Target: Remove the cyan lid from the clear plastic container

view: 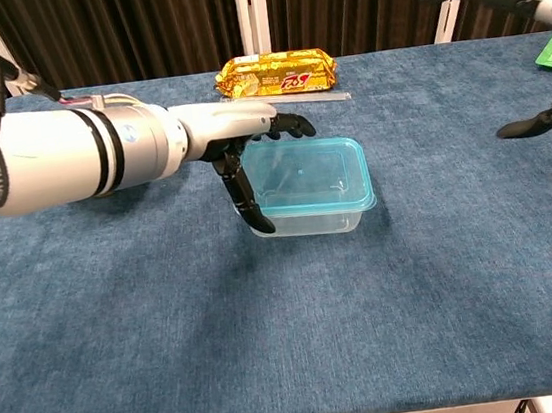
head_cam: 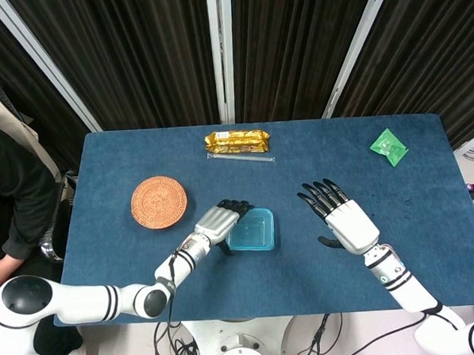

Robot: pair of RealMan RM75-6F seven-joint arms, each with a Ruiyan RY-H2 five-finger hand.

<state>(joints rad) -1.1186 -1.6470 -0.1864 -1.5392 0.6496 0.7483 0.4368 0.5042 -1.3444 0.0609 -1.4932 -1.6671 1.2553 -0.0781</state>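
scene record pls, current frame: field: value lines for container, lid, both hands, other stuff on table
container: clear plastic container, upright on the blue table, near its centre
lid: cyan lid on the container, not removed
left hand: left hand at the container's left side, fingers over the lid's left edge, thumb down beside the wall; contact cannot be told
right hand: right hand open, fingers spread, raised to the right of the container, holding nothing
other items: woven coaster, gold snack packet, clear straw, green sachet
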